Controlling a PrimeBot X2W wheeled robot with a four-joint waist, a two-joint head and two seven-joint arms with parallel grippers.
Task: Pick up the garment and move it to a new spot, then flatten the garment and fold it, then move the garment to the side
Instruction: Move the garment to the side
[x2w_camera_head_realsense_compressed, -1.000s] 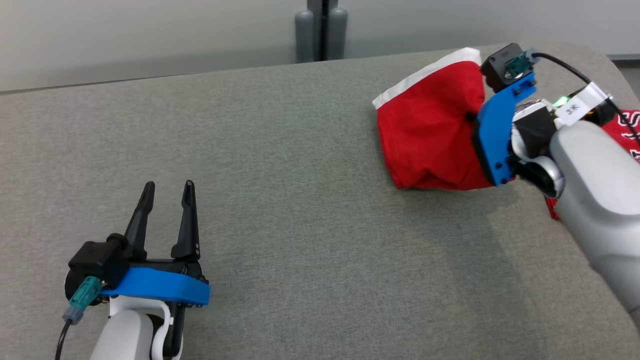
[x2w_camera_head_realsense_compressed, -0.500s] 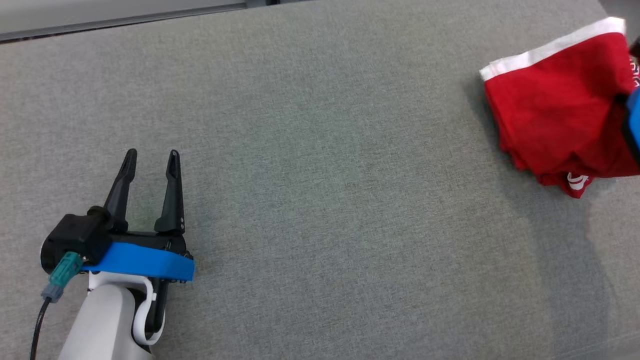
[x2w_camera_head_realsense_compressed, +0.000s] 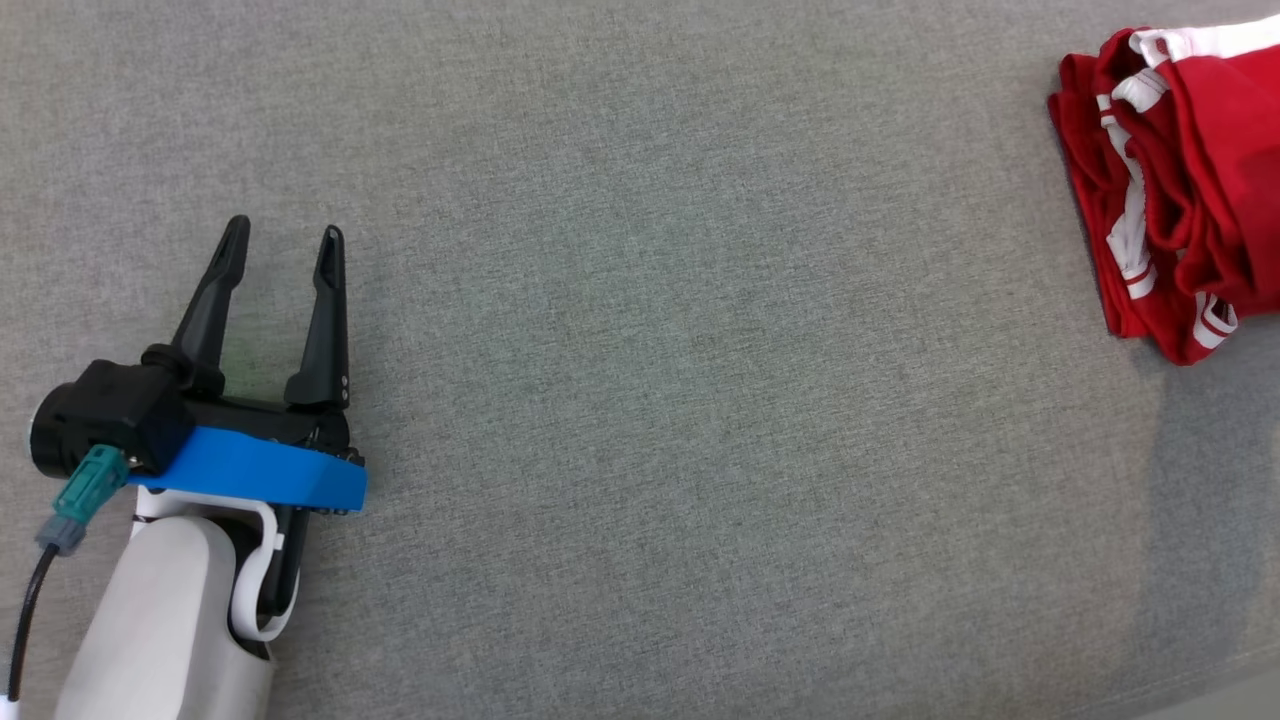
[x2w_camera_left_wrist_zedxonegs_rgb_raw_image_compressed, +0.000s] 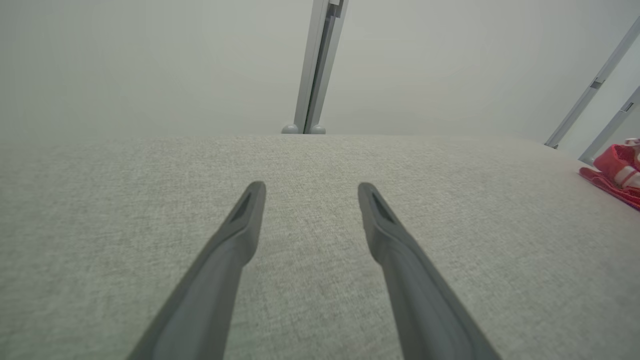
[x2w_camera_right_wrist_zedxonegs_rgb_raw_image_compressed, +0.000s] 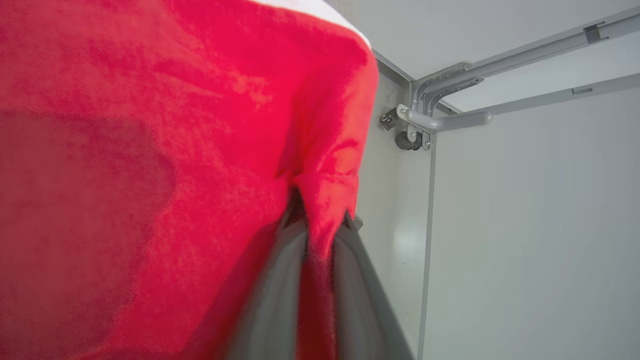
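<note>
The garment (x2w_camera_head_realsense_compressed: 1180, 190) is red cloth with white trim, bunched in folds at the right edge of the head view. It rests on the grey surface and casts a shadow below. In the right wrist view the garment (x2w_camera_right_wrist_zedxonegs_rgb_raw_image_compressed: 165, 165) spreads across the left half, and my right gripper (x2w_camera_right_wrist_zedxonegs_rgb_raw_image_compressed: 320, 220) is shut on a fold of it. My left gripper (x2w_camera_head_realsense_compressed: 280, 245) rests low at the left, open, with nothing between its fingers. The left wrist view has the same open gripper (x2w_camera_left_wrist_zedxonegs_rgb_raw_image_compressed: 310, 192) over bare fabric, and a bit of the garment (x2w_camera_left_wrist_zedxonegs_rgb_raw_image_compressed: 617, 167) at the far right.
A grey fabric-covered surface (x2w_camera_head_realsense_compressed: 650, 350) spans the head view. Beyond its far edge in the left wrist view stand a pale wall and a metal post (x2w_camera_left_wrist_zedxonegs_rgb_raw_image_compressed: 315, 65). A grey metal frame with a castor (x2w_camera_right_wrist_zedxonegs_rgb_raw_image_compressed: 430, 120) is in the right wrist view.
The head camera has tilted down and swung slightly right. The garment has gone from a spread red panel to a bunched bundle, and the right arm has left the head view. The left gripper stays open.
</note>
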